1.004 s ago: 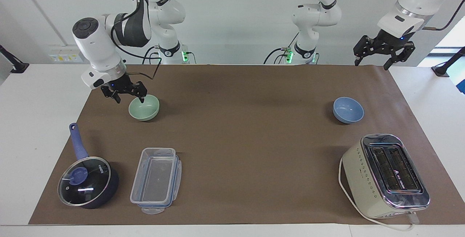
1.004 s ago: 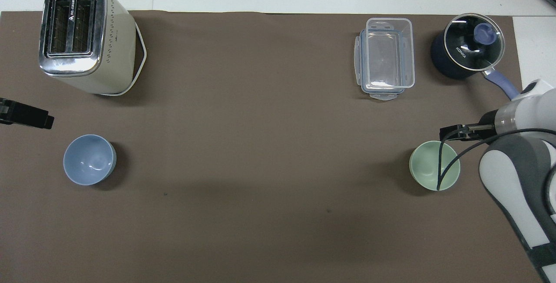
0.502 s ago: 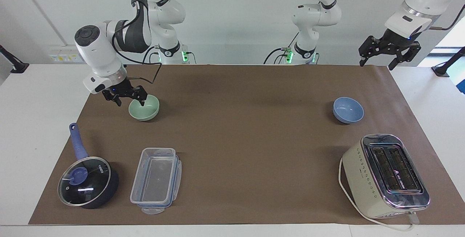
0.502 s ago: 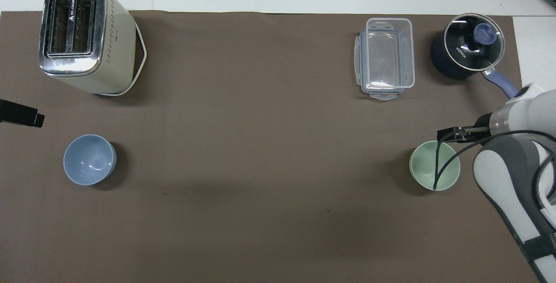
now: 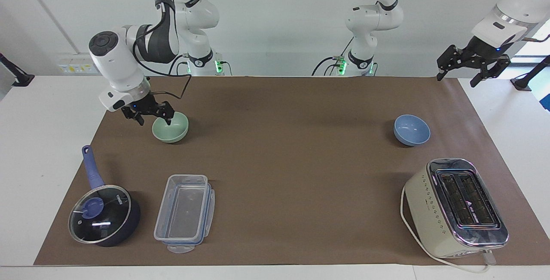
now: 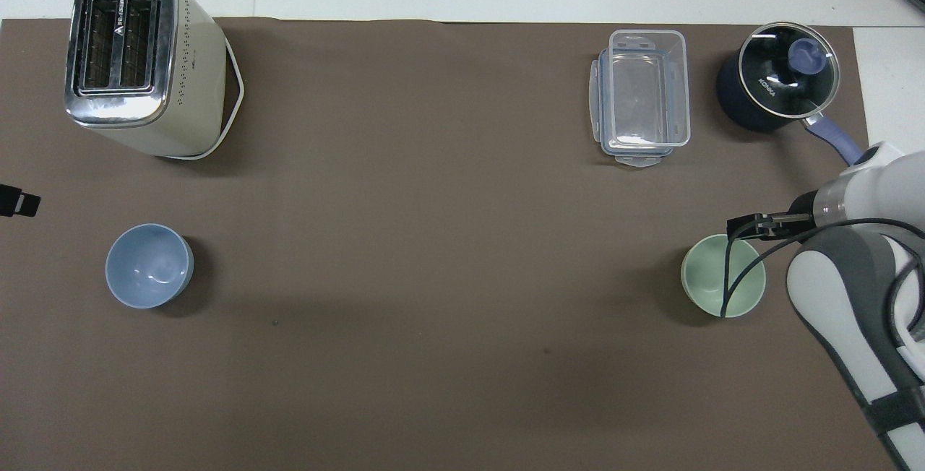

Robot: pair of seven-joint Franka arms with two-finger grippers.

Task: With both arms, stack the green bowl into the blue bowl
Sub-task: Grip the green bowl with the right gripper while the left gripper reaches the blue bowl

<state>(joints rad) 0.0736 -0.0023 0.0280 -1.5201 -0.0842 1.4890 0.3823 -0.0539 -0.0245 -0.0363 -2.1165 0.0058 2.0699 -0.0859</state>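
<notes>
- The right claw [image 5: 153, 115] is above the green bowl [image 5: 170, 127], its fingers spread over the rim at the side toward the right arm's end of the bench [image 5: 279, 164]; both fingertips are clear of the bowl.
- The green bowl sits upright on the bench.
- The blue bowl [image 5: 411, 130] sits upright, well apart from the green bowl, toward the left arm's end.
- The left claw [image 5: 472, 63] hangs high off that end with its fingers spread, holding nothing.
- The saucepan [image 5: 103, 213] lies farther from the robots than the green bowl.

Three bystanders on the bench [image 5: 275, 99]

Toaster [image 5: 455, 208], clear container [image 5: 184, 212] and lidded saucepan [image 5: 103, 213] line the edge farthest from the robots.
</notes>
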